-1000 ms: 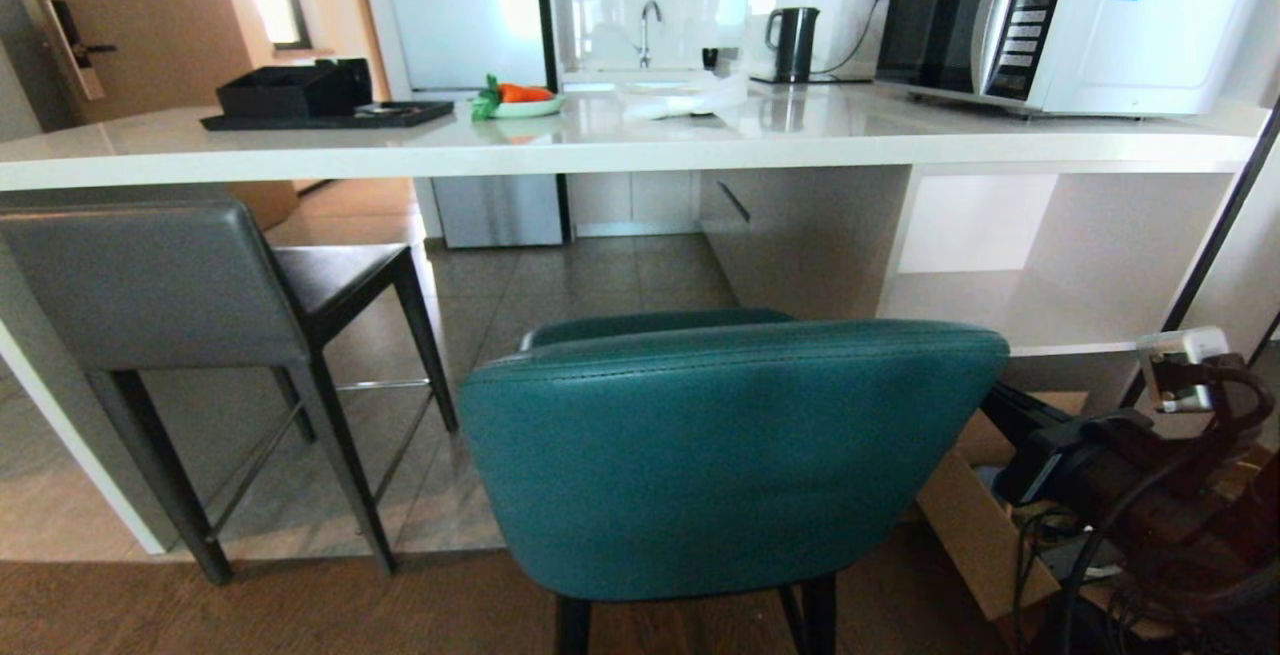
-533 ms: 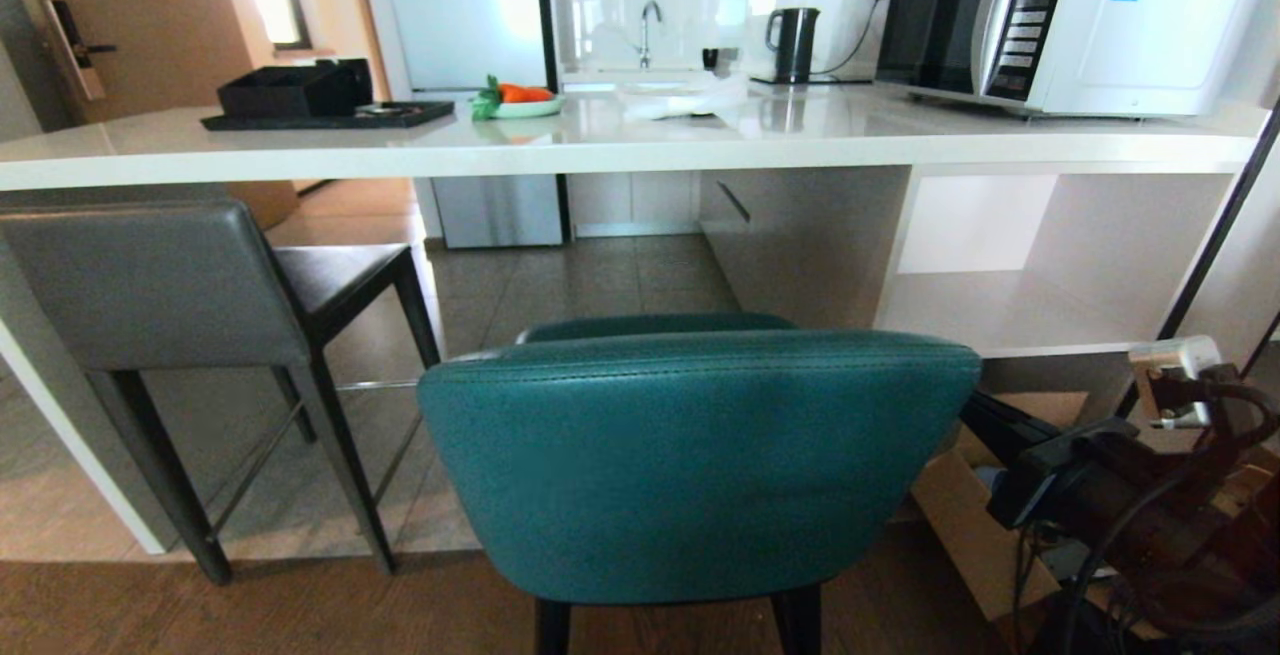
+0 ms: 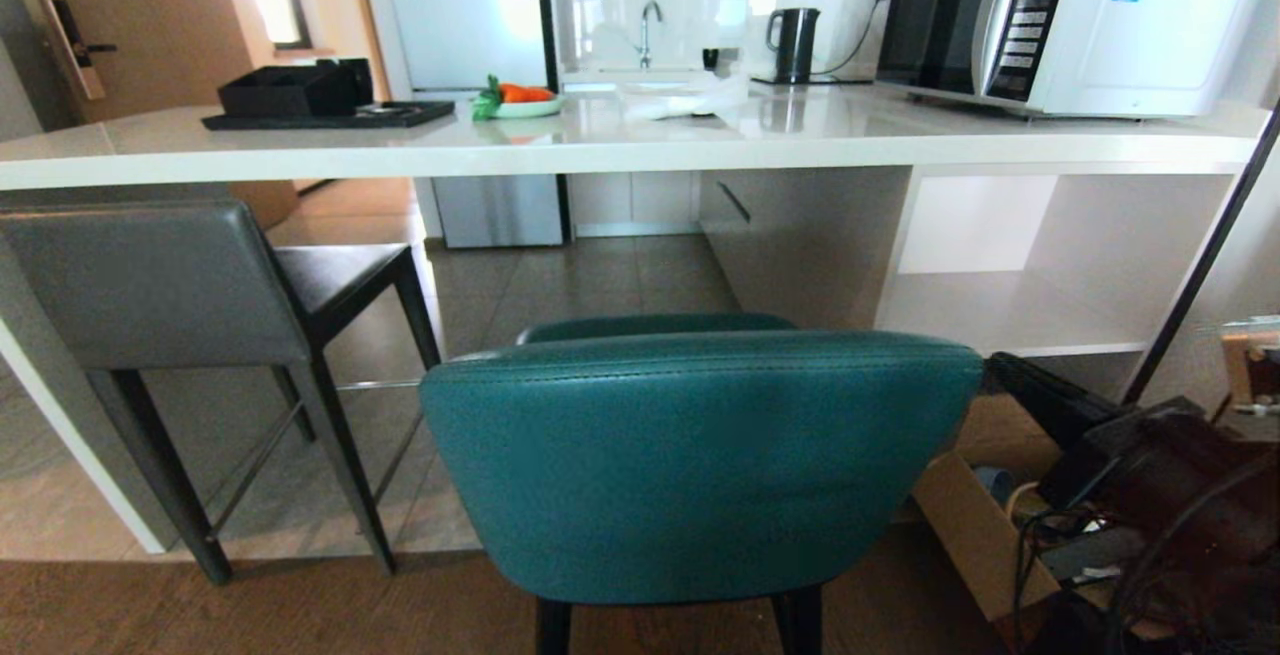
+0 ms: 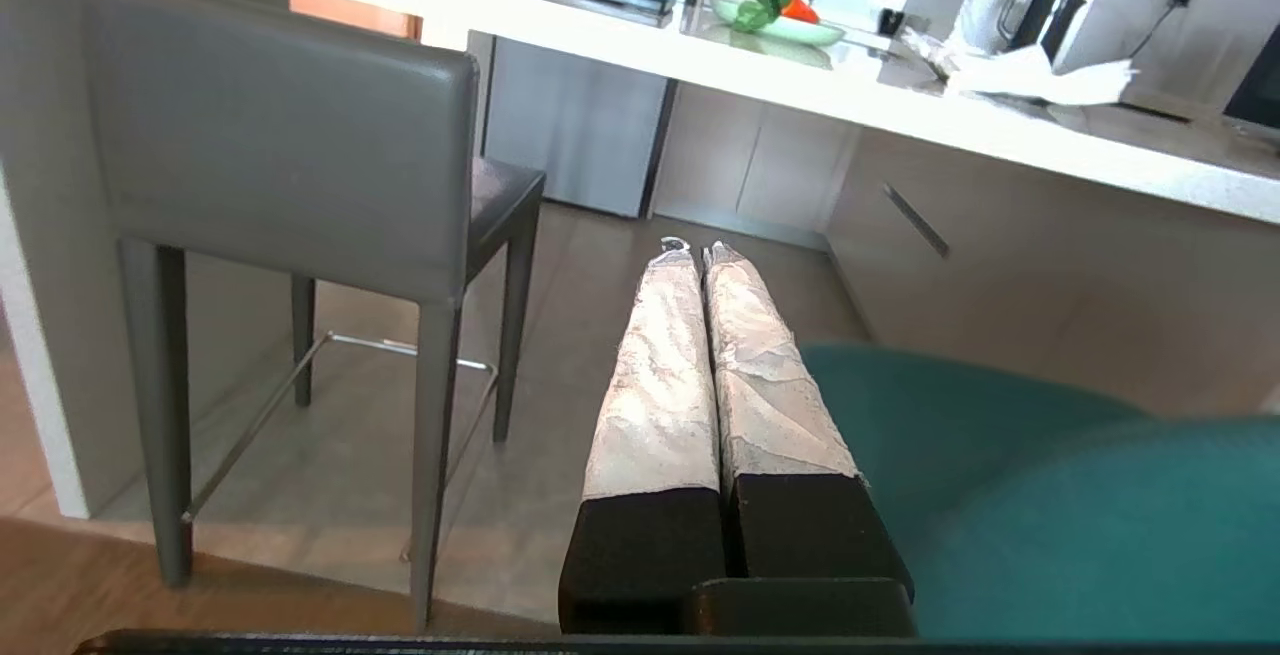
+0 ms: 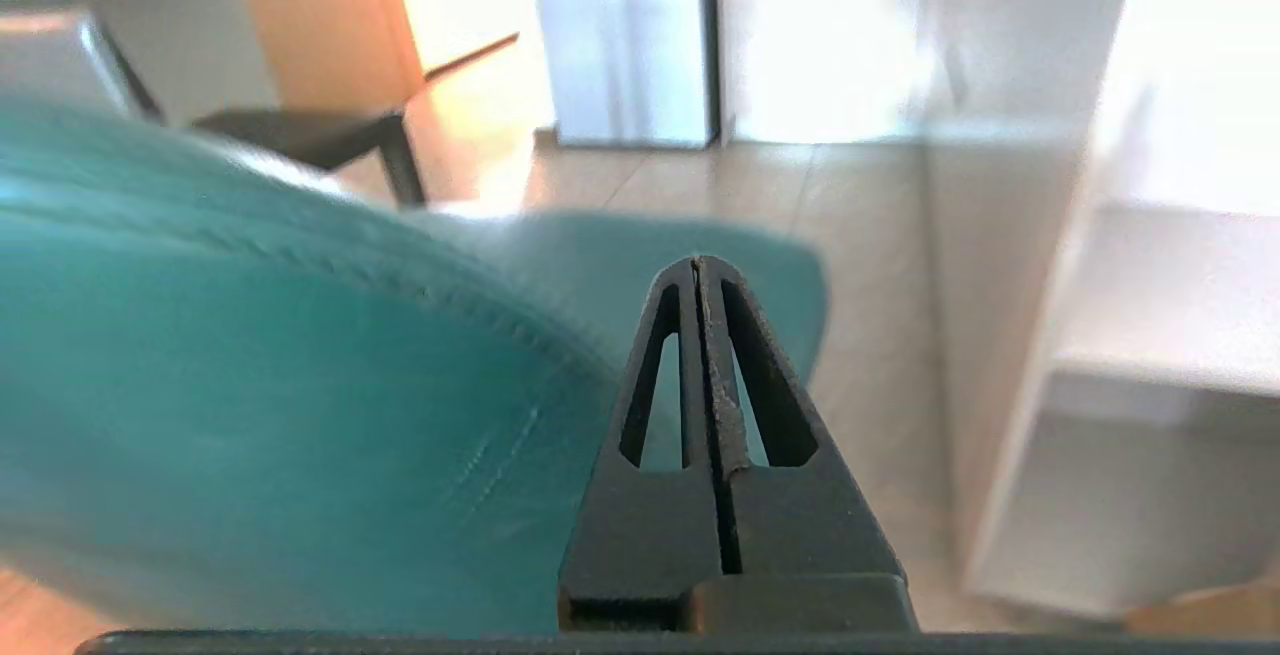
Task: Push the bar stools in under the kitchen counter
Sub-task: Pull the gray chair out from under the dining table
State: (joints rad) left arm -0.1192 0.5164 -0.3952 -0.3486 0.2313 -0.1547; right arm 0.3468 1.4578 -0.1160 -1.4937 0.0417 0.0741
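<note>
The teal bar stool (image 3: 700, 455) stands in front of the kitchen counter (image 3: 640, 150), its curved back toward me and its seat short of the counter's edge. The dark grey bar stool (image 3: 150, 285) stands at the left, its seat partly under the slab. My right gripper (image 3: 1000, 367) is shut and empty beside the right end of the teal back (image 5: 250, 415); I cannot tell if it touches. My left gripper (image 4: 690, 250), out of the head view, is shut and empty, hanging over the floor between the grey stool (image 4: 280, 145) and the teal one (image 4: 1050, 515).
On the counter are a microwave (image 3: 1070, 20), a kettle (image 3: 793, 43), a plate with a carrot (image 3: 520, 100) and a black tray (image 3: 320, 105). An open white shelf unit (image 3: 1020, 305) fills the right under-counter space. A cardboard box (image 3: 985, 535) with cables lies on the floor there.
The teal stool's back shifted left about a second ago and has since stayed still. My right arm has moved only slightly, its gripper still beside the stool.
</note>
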